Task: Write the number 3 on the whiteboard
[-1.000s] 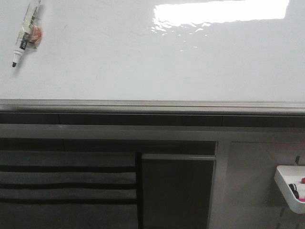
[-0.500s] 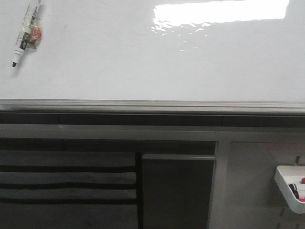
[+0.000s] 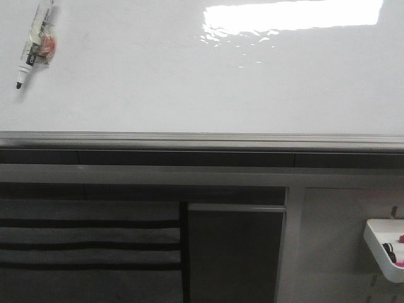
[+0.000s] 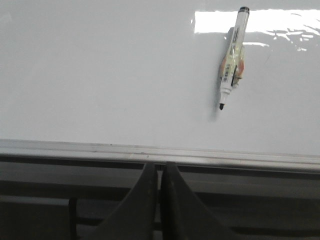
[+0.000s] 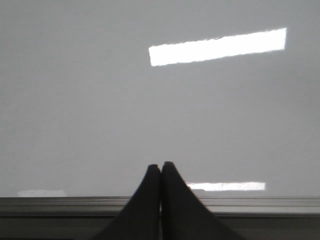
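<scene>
At the far left of the front view a marker (image 3: 35, 43) lies on the whiteboard (image 3: 189, 82), close to the board's upper left corner as that view frames it. Its long axis runs steeply, tilted a little off vertical, and its uncapped black tip points down and slightly left, toward the grey edge rail (image 3: 202, 140), well apart from it. The barrel is pale, with a dark band near the tip and a small reddish wrapped thing beside it; the print on the barrel is too small and blurred to read. The left wrist view shows the same marker (image 4: 232, 60) with a dark cap end away from the tip and a barcode-like strip, not legible, and the small wrapped thing, orange here, behind the barrel.

Moving right, the board's surface is glossy white with no drawn line visible on it, so the number 3 is not on the board. A bright light patch (image 3: 293, 16) reflects near the upper right.

Below the rail sit dark panels, and at the lower right a small white tray (image 3: 382, 249) holds a few dark and red items.

The left gripper (image 4: 159, 172) shows its two dark fingers pressed nearly together with nothing between them. The right gripper (image 5: 160, 170) likewise has its fingers closed against each other, empty, before the board.
</scene>
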Available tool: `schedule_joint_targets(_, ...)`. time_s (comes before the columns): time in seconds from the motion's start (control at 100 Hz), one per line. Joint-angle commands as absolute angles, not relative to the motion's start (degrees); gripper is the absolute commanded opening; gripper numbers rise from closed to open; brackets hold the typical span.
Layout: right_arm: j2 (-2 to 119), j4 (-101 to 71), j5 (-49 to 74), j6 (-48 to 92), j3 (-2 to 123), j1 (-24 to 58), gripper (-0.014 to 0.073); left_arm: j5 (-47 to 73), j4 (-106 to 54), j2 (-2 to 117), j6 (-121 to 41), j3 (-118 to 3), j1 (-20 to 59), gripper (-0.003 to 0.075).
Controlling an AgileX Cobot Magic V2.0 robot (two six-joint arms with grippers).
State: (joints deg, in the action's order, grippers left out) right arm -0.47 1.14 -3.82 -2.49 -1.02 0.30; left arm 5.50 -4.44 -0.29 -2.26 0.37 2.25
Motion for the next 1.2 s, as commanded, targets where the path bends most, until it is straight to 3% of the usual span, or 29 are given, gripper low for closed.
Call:
schedule_joint_targets(0.0, -1.6, 1.9, -9.6, -1.9, -2.0, 0.0, -0.0074, -2.0, -5.2, -2.1, -1.7, -0.3, 2.5, -0.0018)
schedule_joint_targets(0.18, -1.4, 1.4, 1.9, -5.7, 4.8, 0.1, -0.0074, 0.7, -7.5, -2.1, -1.7, -7.1, 2.5, -0.0018)
schedule_joint_targets(0.49, 8.3, 1.4, 22.2, -3.7, 26.0, 0.2, -0.0074, 18.7, -4.9, 6.8, -5.4, -27.6, 2.5, -0.0018)
schedule_joint_targets(0.67, 13.2, 1.4, 21.8, -3.7, 30.7, 0.2, -0.0074, 19.6, -4.9, 12.0, -5.4, -31.7, 2.5, -0.0018)
schedule_joint_targets(1.19, 13.2, 1.2, 21.3, -3.7, 30.6, 0.2, -0.0074, 20.6, -4.9, 12.5, -5.4, -31.7, 2.5, -0.0018)
